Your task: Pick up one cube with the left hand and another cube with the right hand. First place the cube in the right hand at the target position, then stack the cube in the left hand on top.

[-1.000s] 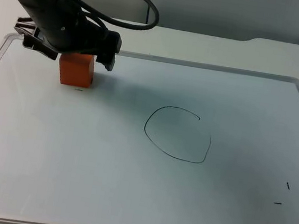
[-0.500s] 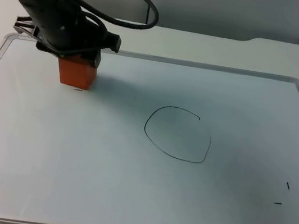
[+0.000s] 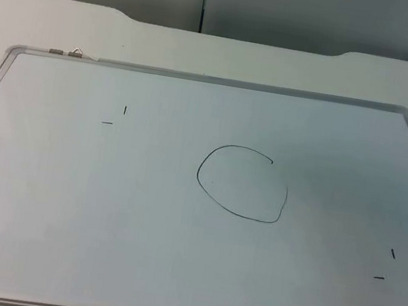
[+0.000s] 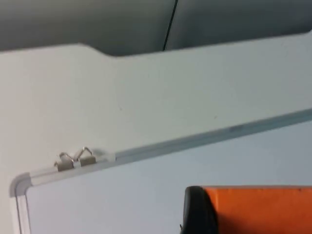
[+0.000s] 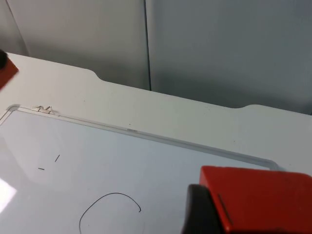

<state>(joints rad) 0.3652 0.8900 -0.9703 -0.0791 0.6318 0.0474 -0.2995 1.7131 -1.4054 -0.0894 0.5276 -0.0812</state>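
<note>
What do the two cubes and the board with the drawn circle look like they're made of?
Orange cube and red cube: matte, opaque, sharp-edged faces with no shine, probably painted wood or hard plastic; cannot tell which. Whiteboard: smooth, faintly glossy white surface with soft reflections and pen marks, in a pale frame with rounded corners, likely aluminium or plastic.

White table [image 3: 204, 52] bearing a framed whiteboard [image 3: 132, 266] — 2 metal clips [image 3: 66, 52] at 11 o'clock, grey partition wall [image 3: 304, 13] at 12 o'clock.

Your left gripper [image 4: 199, 214] raised high, black fingertip pressed against an orange cube [image 4: 258, 209] (held), right gripper [image 5: 202, 209] likewise clamping a red cube [image 5: 258, 200]
</note>
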